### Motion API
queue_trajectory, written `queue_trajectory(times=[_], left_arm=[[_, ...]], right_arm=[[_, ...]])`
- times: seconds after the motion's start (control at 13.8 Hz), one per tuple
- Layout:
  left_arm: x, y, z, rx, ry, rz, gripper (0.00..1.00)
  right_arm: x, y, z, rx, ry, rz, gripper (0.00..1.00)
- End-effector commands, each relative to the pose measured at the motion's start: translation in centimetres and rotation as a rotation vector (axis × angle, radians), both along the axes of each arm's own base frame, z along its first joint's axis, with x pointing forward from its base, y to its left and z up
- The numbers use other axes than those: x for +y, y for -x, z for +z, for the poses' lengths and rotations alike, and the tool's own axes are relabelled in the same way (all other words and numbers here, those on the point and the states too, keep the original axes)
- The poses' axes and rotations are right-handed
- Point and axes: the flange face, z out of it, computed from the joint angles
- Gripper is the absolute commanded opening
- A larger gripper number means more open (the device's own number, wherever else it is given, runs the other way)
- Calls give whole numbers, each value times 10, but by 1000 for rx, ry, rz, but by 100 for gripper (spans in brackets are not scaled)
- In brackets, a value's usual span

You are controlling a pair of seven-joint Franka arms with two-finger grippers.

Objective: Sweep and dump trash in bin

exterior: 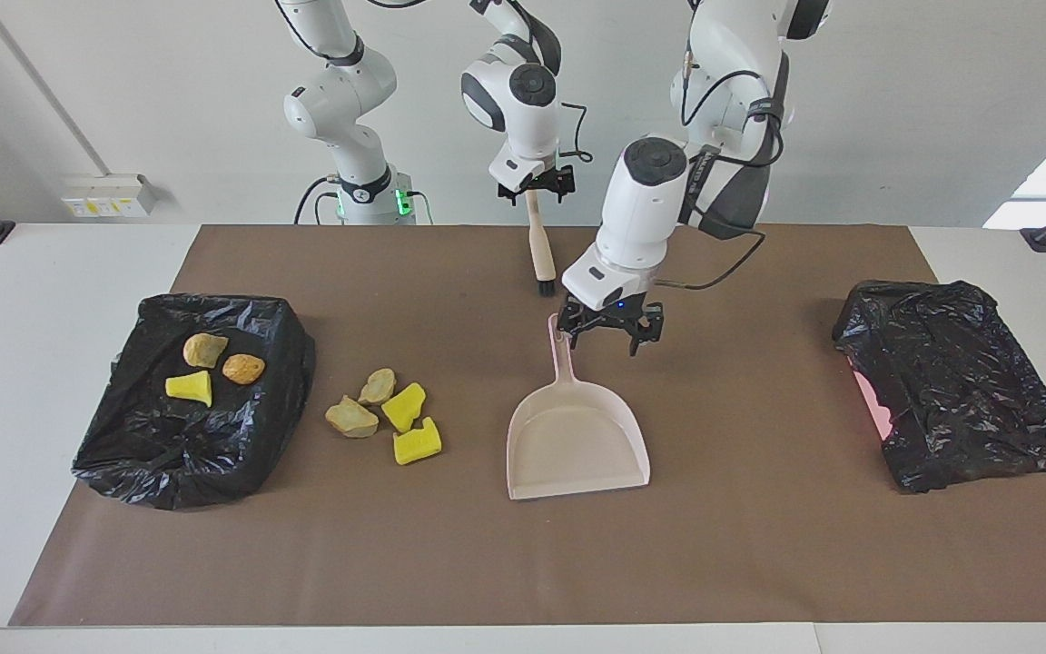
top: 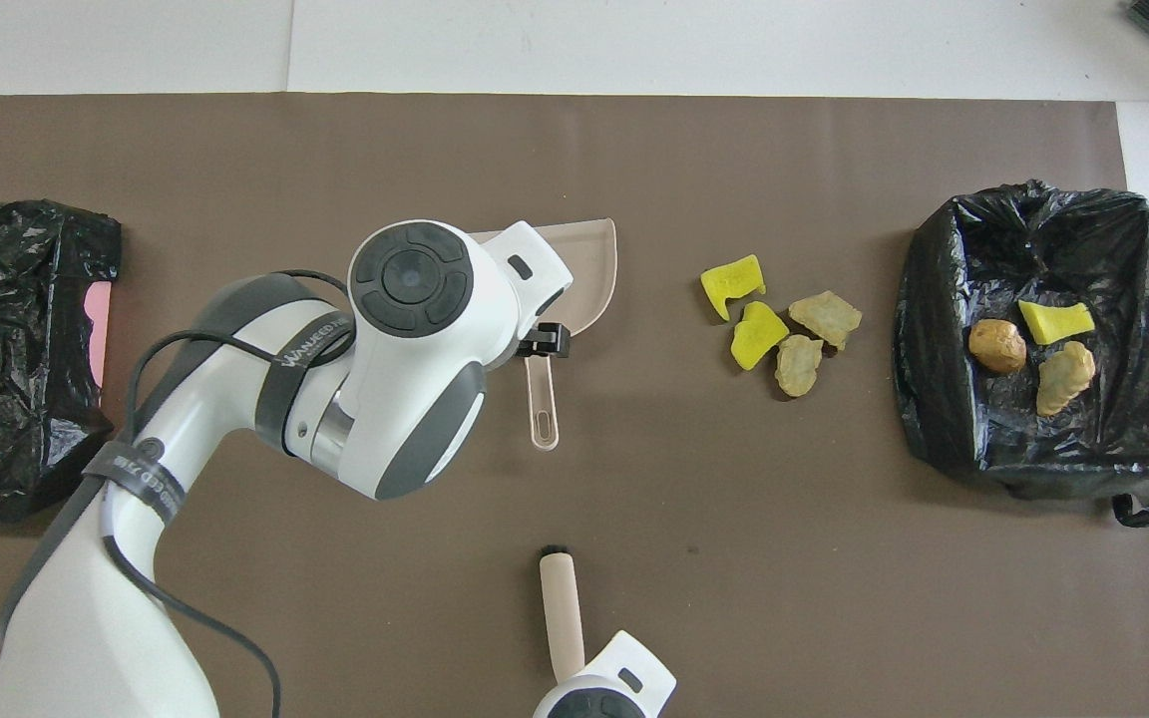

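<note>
Brown paper covers the white table (exterior: pixel 51 272). Four small yellow and tan trash lumps (exterior: pixel 385 416) lie on it between the pale pink plastic dustpan (exterior: pixel 575 436) and a black-bagged bin (exterior: pixel 192 400) at the right arm's end, where three more lumps (exterior: pixel 205 363) rest. Another black-bagged bin (exterior: pixel 959 395) sits at the left arm's end. Over the dustpan's handle the left gripper (exterior: pixel 610 331) hovers with fingers spread, holding nothing. Above the paper's robot-side edge, the right gripper (exterior: pixel 537 189) hovers open and empty over a beige brush (exterior: pixel 540 259) lying on the paper
</note>
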Motion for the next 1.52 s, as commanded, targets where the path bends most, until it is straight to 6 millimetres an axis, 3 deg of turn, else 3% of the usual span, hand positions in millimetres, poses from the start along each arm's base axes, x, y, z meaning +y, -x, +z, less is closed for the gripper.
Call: queue_trajectory(times=[0.0,0.22,0.65,0.72,0.87,1.01,1.08,1.45], left_arm=[[-8,12,-21,-3,-20,17,100],[-10,41,-39,25,-34,-3,100],[-10,51,-47,40,-19,31,100],[-11,51,-46,40,-4,39,93],[-11,52,-49,45,5,44,92],[-11,52,-50,45,5,46,89],[-11,52,-50,44,6,44,82],[-16,60,-54,53,6,35,68]], right_arm=[[-8,21,-10,-3,-6,-21,100],[-11,23,-15,-4,-4,-15,100],[-9,22,-21,-16,-13,-12,100],[-9,22,-22,-15,-11,-13,89],[-10,22,-28,-17,-8,-16,62],[-9,21,-30,-20,-5,-28,14],[-8,22,-29,-20,-3,-38,0],[0,14,-20,-23,-7,-43,0]])
